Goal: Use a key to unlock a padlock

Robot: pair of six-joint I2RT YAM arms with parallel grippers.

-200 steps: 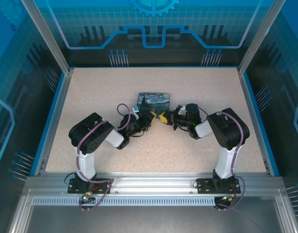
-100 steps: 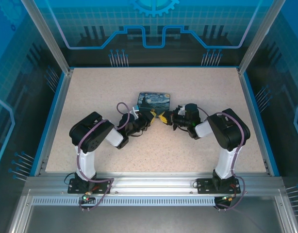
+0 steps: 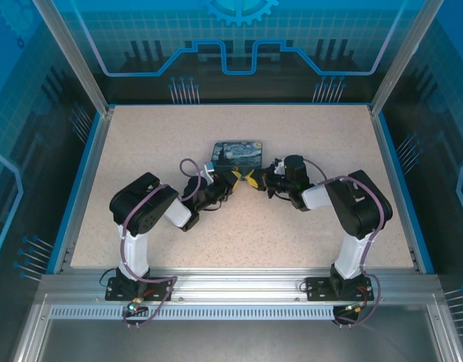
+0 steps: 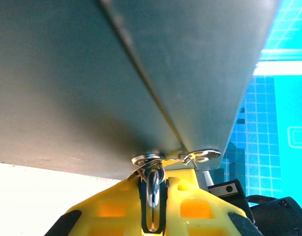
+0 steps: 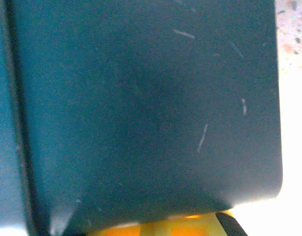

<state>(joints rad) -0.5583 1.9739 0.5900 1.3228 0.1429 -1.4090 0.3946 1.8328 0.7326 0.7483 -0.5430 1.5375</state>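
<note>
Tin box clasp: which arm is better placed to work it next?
Left, likely. The yellow left tool pinches a thin silver metal loop right at the painted rectangular tin box's silver clasp. The right tool is shut; what it holds is unclear.

Yellow fingers (image 4: 190,209) on my left gripper (image 3: 234,178) and right gripper (image 3: 252,181), a silver key ring (image 4: 152,184) between the left pair. Just beyond them, a tin (image 3: 237,153) printed with dark blue and yellow swirls. Under my hands, a beige speckled table (image 3: 292,128), blue-edged
</note>
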